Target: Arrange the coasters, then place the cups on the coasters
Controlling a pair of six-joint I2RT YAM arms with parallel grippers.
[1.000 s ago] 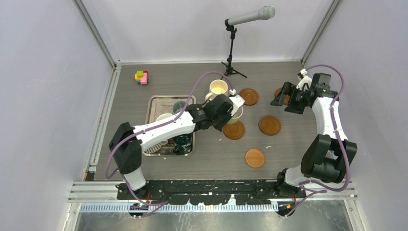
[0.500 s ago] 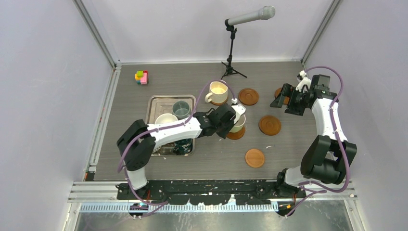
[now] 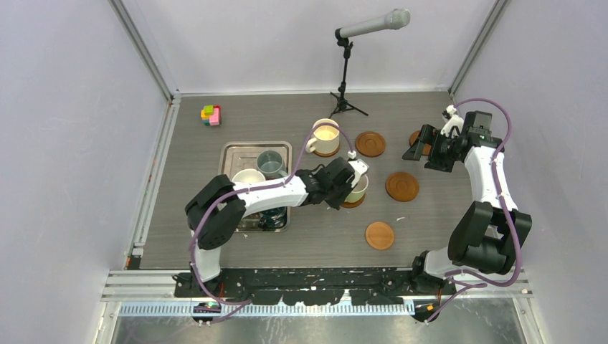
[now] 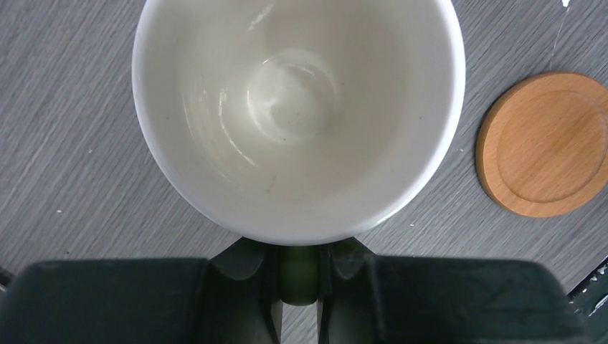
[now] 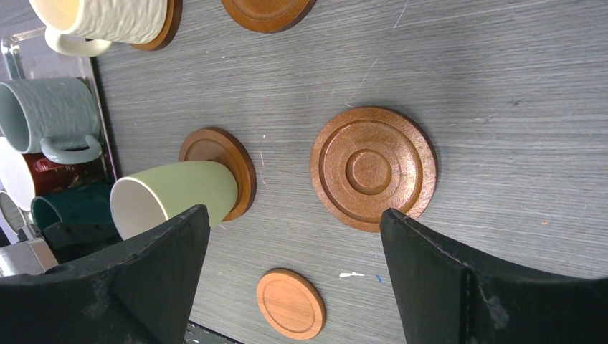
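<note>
My left gripper (image 3: 346,182) (image 4: 297,252) is shut on the handle of the pale green cup (image 3: 357,188) (image 4: 297,107). This cup's base rests on a dark coaster (image 3: 351,202) (image 5: 236,172) at the table's middle. A cream cup (image 3: 324,135) stands on another coaster further back. Bare coasters lie at the back (image 3: 370,143), to the right (image 3: 402,186) (image 5: 373,168) and near the front (image 3: 380,235) (image 4: 548,143). My right gripper (image 3: 420,143) (image 5: 294,215) hangs open and empty at the back right, partly hiding one more coaster (image 3: 414,136).
A steel tray (image 3: 231,154) on the left holds a grey-blue cup (image 3: 270,163), a white-inside cup (image 3: 248,177) and a dark teal cup (image 3: 272,215). A microphone stand (image 3: 345,72) is at the back, and a coloured block toy (image 3: 211,115) at the back left.
My left arm has carried the pale green cup toward the front and down onto the middle coaster. The right gripper has opened slightly wider and stayed in place.
</note>
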